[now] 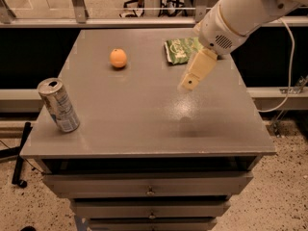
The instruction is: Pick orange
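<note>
The orange (pixel 118 57) is a small bright round fruit on the grey tabletop (pixel 139 114), at the back left of centre. My gripper (pixel 188 83) hangs above the table's right-middle area, on the white arm that comes in from the upper right. It is well to the right of the orange and a little nearer the front, not touching it. It points down and to the left.
A green snack bag (pixel 181 50) lies at the back right, partly behind my arm. A silver drink can (pixel 58 105) stands near the front left edge. Drawers sit below the tabletop. A railing runs behind the table.
</note>
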Controlling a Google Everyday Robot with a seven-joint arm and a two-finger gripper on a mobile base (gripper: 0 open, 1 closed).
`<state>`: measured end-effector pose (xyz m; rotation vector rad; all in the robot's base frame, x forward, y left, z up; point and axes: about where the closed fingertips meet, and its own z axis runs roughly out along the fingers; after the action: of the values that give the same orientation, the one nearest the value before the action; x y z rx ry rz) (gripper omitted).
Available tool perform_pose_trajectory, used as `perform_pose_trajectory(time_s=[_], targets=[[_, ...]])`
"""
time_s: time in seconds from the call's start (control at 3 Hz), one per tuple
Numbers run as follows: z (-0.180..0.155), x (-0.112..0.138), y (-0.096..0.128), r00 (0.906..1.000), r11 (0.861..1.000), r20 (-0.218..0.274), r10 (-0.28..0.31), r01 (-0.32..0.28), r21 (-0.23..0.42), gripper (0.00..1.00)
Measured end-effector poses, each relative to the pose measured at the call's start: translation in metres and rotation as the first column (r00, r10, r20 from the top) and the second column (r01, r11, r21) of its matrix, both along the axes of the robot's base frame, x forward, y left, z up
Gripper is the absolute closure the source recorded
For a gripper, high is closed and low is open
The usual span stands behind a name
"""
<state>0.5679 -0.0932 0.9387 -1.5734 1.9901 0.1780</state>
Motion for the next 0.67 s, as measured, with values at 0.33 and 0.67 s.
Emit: perform_pose_trajectory(time_s=[0.33,0.67], targets=[[-0.004,0.002,0.003,0.9999,1.0,0.009,-0.007,0.007,0.019,0.0],[-0.033,0.021,0.033,0.9999,0.99,-0.009,-0.008,0.009,0.138,0.0]])
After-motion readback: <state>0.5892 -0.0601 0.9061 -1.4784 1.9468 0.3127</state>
